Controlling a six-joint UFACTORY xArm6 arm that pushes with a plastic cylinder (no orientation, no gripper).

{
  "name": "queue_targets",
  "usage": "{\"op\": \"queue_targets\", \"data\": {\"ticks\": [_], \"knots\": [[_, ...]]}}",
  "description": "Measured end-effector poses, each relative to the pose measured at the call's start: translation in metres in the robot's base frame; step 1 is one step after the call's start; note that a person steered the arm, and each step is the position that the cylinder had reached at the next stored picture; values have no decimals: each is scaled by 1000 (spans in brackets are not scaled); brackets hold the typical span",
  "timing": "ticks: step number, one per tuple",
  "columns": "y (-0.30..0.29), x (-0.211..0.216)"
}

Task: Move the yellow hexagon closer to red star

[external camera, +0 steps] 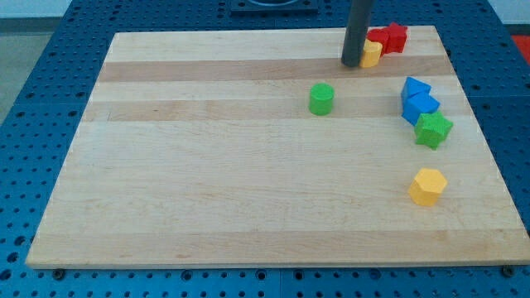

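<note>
The yellow hexagon [427,186] lies near the view's lower right of the wooden board [207,165]. A red star-like block [397,36] sits at the board's top right edge, touching another red block [380,38] on its left. A small yellow block [372,55], shape unclear, lies just below those reds. My tip [351,64] rests on the board right against that small yellow block's left side, far above the yellow hexagon.
A green cylinder [321,98] stands below and left of my tip. Two blue blocks [416,87] [421,106] and a green star [433,129] form a line on the right, between the reds and the yellow hexagon.
</note>
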State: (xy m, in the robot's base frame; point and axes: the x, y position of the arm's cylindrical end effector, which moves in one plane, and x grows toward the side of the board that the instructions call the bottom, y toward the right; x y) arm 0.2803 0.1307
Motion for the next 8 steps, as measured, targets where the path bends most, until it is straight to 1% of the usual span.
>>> {"op": "queue_targets", "data": {"ticks": [1,3,4,5,7,8], "knots": [[0,8],[0,82],[-9,116],[-28,156],[-35,277],[-24,312]]}}
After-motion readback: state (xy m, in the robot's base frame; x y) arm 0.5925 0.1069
